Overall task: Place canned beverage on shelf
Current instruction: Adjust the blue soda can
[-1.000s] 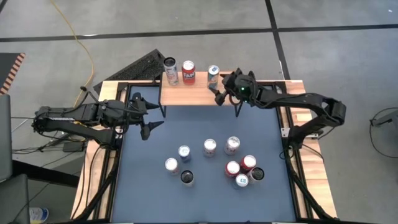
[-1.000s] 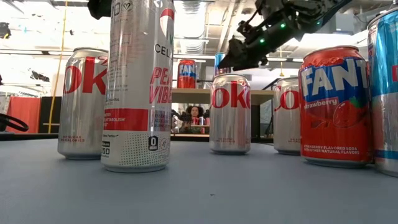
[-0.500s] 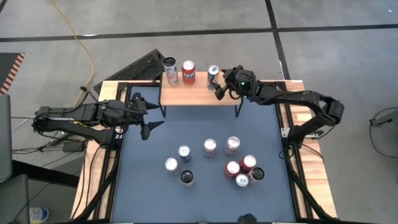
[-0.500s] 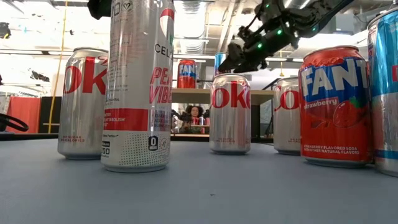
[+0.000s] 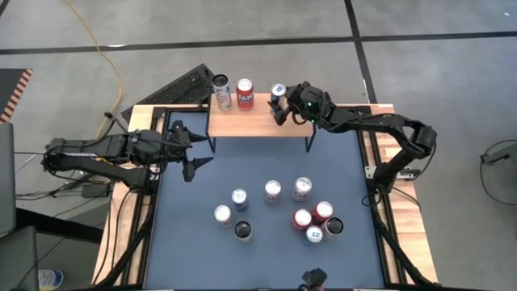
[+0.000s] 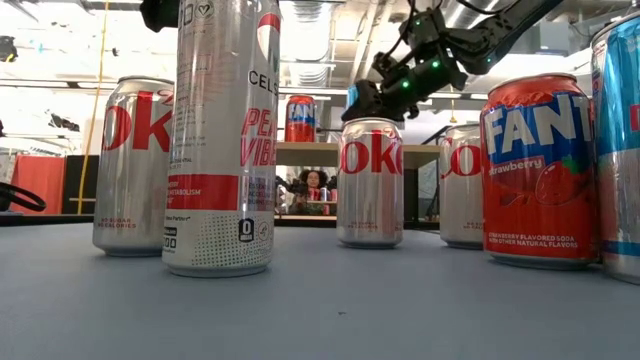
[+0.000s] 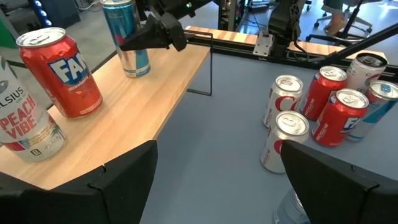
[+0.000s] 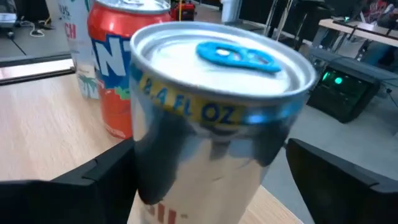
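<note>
The shelf [image 5: 250, 120], light wood on thin black legs, stands at the table's far edge. On it a slim silver-and-blue can with a blue tab [image 5: 279, 90] stands upright on its base; it also shows in the left wrist view [image 7: 127, 37] and fills the right wrist view [image 8: 211, 124]. My right gripper [image 5: 280, 107] is open, with one finger on either side of this can, reaching in from the table's right. My left gripper [image 5: 194, 149] is open and empty over the table's left part. My right gripper has its left finger [image 8: 99, 174] and right finger [image 8: 336, 174] on either side of the can's body, coming level from the table's right. I cannot tell whether either finger touches it. The can stands upright on the shelf top [image 8: 37, 124].
A tall Celsius can [image 5: 221, 90] and a red Fanta can [image 5: 245, 93] stand on the shelf left of the blue-tab can. Several cans stand in a loose cluster on the blue mat [image 5: 275, 212], and they loom large in the low view [image 6: 220, 140].
My right gripper has moved from the shelf's near edge toward the far edge and the blue-tab can, turning so that its fingers now stand on either side of it. The can has stayed in place on the shelf.
</note>
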Controlling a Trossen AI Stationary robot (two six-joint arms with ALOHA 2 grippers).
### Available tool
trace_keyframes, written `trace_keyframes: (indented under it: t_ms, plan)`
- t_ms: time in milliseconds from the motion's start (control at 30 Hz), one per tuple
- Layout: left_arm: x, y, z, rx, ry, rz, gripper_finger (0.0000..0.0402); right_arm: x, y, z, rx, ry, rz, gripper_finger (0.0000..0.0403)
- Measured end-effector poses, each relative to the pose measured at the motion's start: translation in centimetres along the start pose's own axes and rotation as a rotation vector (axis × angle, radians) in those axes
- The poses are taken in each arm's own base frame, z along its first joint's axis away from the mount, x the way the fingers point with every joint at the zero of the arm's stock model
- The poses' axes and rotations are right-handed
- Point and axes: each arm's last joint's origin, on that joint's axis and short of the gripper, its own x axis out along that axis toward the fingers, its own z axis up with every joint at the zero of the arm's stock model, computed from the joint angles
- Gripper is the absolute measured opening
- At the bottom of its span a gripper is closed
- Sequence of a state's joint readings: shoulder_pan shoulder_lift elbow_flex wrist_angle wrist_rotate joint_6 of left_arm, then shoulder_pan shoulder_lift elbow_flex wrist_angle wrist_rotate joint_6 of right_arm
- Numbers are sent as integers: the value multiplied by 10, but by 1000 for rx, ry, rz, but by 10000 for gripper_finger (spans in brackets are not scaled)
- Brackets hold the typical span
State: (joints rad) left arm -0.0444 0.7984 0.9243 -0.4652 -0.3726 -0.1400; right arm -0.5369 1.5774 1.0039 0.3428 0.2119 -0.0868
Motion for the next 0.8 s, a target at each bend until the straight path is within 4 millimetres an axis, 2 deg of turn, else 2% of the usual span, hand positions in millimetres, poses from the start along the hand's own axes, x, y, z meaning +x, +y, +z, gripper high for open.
trace_keyframes:
  t_ms: [267,433,567,800]
  plan:
    - [0,0,0,4,-1,5,332,0,-1,-4,-13,44,3,257]
    - [0,0,0,4,0,6,332,-1,0,-3,-86,41,28,201]
    - [0,0,0,3,-1,6,332,0,-2,-3,-101,33,95,190]
    - [0,0,0,3,-1,6,332,2,-15,-5,-75,15,246,207]
